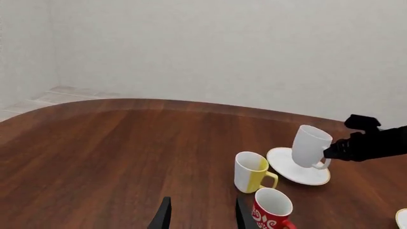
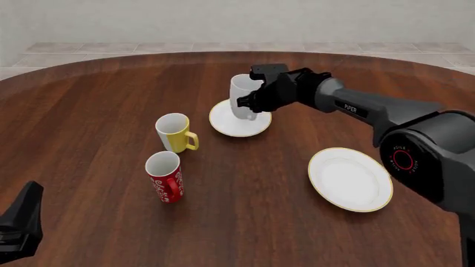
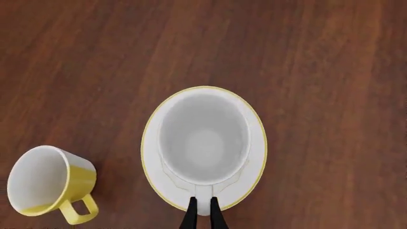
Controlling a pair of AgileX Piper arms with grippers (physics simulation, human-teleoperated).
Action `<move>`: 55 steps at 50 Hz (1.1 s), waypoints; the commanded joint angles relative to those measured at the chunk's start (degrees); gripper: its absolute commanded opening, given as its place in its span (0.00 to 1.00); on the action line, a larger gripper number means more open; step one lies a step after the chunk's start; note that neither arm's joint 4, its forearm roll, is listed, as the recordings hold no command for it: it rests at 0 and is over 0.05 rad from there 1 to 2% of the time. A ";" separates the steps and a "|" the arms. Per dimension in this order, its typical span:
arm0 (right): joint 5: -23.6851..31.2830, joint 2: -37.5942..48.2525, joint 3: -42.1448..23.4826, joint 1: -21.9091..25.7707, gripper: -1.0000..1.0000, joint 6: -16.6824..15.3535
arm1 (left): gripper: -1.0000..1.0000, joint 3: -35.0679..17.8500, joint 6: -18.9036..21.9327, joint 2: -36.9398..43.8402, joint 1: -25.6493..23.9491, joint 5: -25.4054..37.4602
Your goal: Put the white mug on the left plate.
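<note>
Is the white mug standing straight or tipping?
Tipping a little. The white mug leans in the left wrist view, over the left plate, its handle pinched by the right gripper.

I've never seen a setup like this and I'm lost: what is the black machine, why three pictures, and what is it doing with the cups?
These are simulator renders of two black robot arms at a brown wooden table. One picture looks on from above and behind the arms; the other two come from cameras behind each arm's pincer. The right pincer is shut on the handle of the tall plain white mug, holding it over the smaller gold-rimmed white plate; whether it touches the plate is unclear. The left pincer is open and holds nothing. Also on the table: a yellow-and-white mug, a red mug with white lettering and a larger gold-rimmed white plate.
</note>
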 commanded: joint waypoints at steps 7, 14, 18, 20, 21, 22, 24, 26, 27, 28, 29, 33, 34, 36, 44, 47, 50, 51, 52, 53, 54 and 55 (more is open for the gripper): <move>-0.83 -0.97 0.67 0.13 0.00 0.00 | 1.00 -0.02 -0.02 0.00 0.05 0.00; -0.83 -0.97 0.67 0.13 0.00 0.00 | 1.00 -0.02 -0.02 0.00 0.05 0.00; -0.83 -0.97 0.67 0.13 0.00 0.00 | 1.00 -0.02 -0.02 0.00 0.05 0.00; -0.83 -0.97 0.67 0.13 0.00 0.00 | 1.00 -0.02 -0.02 0.00 0.05 0.00; -1.32 -1.40 0.77 -0.19 0.00 -0.33 | 1.00 -0.03 -0.01 0.00 0.03 0.04; -0.55 -0.83 0.10 0.96 0.00 2.28 | 1.00 -0.02 0.04 0.00 0.05 0.09; -0.02 -0.52 -0.89 0.82 0.00 1.51 | 1.00 -0.01 -0.01 0.00 0.21 0.09; 0.40 -0.20 -1.54 1.04 0.00 2.09 | 1.00 -0.02 -0.03 0.00 0.28 0.07; 0.64 0.06 -1.95 1.08 0.00 2.25 | 1.00 -0.03 -0.01 0.00 0.27 0.06; 1.25 0.84 -3.10 0.85 0.00 2.19 | 1.00 -0.05 -0.02 0.00 0.32 0.08; 1.28 0.86 -3.16 0.85 0.00 2.19 | 1.00 -0.05 -0.02 0.00 0.32 0.08; 1.52 1.53 -3.65 1.14 0.00 2.35 | 1.00 0.02 -0.04 0.00 0.43 0.08; 1.55 1.62 -3.63 1.36 0.00 2.17 | 1.00 0.04 -0.05 0.00 0.43 0.07; 1.59 1.91 -3.67 1.43 0.00 1.98 | 1.00 0.12 0.01 0.00 0.35 0.03; 2.55 2.68 -4.35 1.20 0.00 1.32 | 1.00 0.15 0.05 0.01 0.30 0.11; 2.75 2.65 -4.39 1.13 0.00 0.76 | 1.00 0.14 0.17 0.01 0.22 0.14; 3.05 2.83 -4.55 0.83 0.00 0.29 | 1.00 0.11 0.22 0.01 0.25 0.18; 3.05 2.83 -4.55 0.83 0.00 0.29 | 1.00 0.11 0.22 0.01 0.25 0.18; 3.26 3.08 -4.80 0.69 0.00 0.13 | 1.00 0.09 0.15 0.01 0.31 0.20; 3.27 3.08 -4.82 0.69 0.00 0.13 | 1.00 0.08 0.15 0.01 0.31 0.20; 3.33 3.14 -4.87 0.73 0.00 0.18 | 1.00 0.08 0.18 0.01 0.31 0.19; 3.51 3.32 -5.09 0.55 0.00 -0.16 | 1.00 0.09 0.24 0.01 0.25 0.19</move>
